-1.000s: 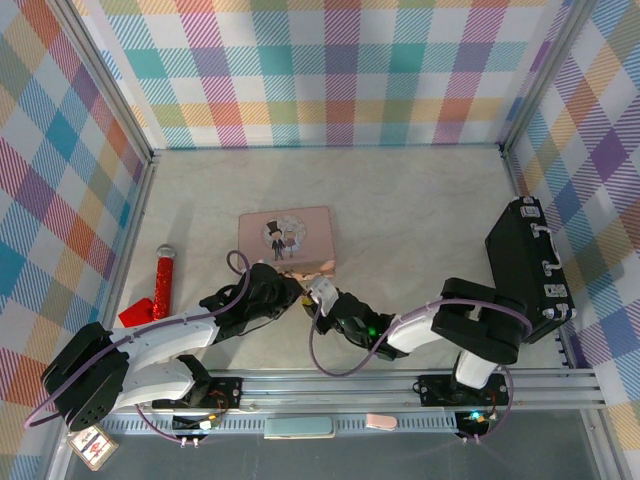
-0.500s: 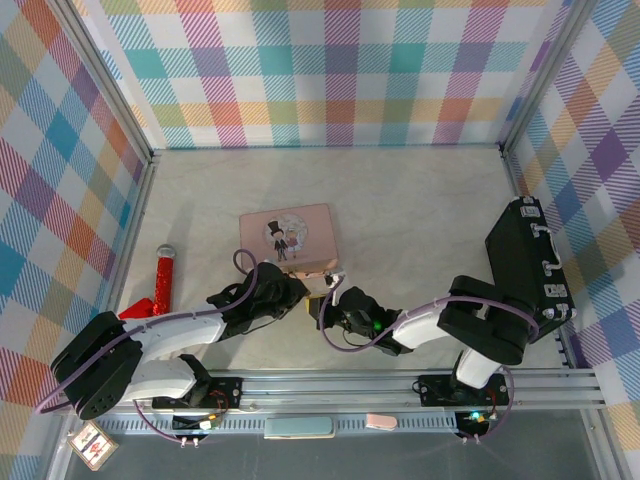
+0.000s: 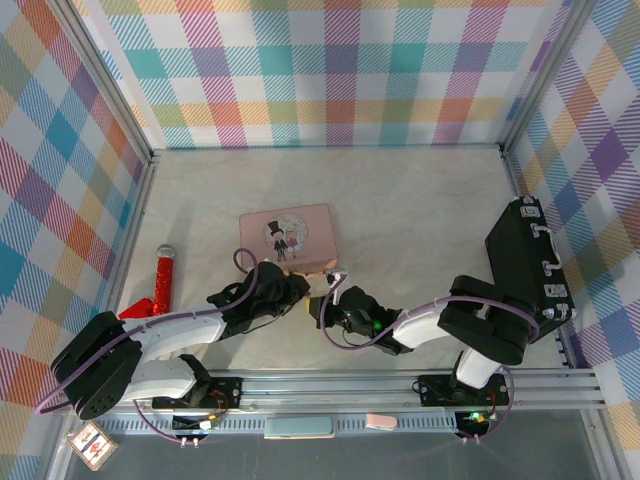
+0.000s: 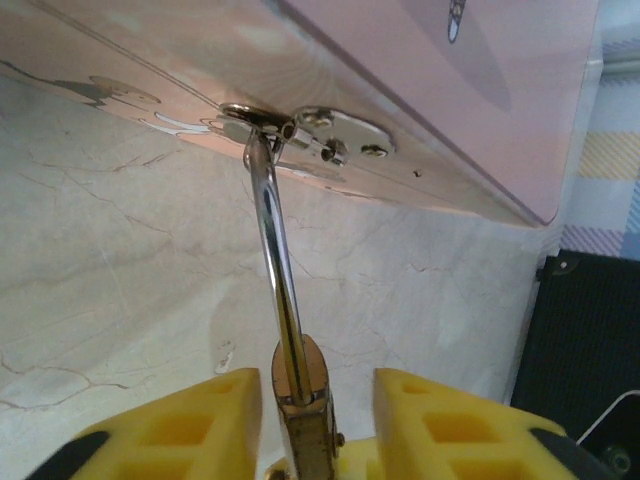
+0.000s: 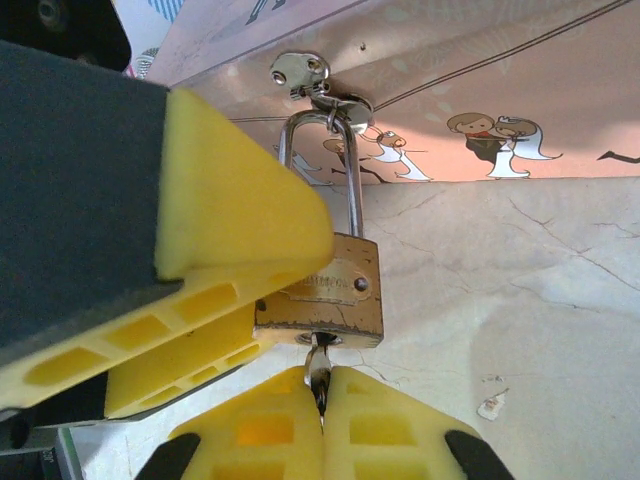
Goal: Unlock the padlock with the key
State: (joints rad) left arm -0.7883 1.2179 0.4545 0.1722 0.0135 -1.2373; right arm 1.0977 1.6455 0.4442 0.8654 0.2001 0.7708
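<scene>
The small brass padlock hangs by its silver shackle from the hasp on the front of the pink tin. My right gripper is shut on the thin silver key, whose tip sits in the keyhole under the padlock. My left gripper straddles the padlock body edge-on, with a gap showing on each side of it, so it is open. One left finger covers the padlock's left part in the right wrist view. Both grippers meet just in front of the tin.
A red-and-silver toy microphone lies at the left beside a red scrap. A black case leans against the right wall and also appears in the left wrist view. Checked walls enclose the marble table.
Over the last second the left gripper edged a little to the right and the right gripper turned in place. In the last half second hardly anything has moved.
</scene>
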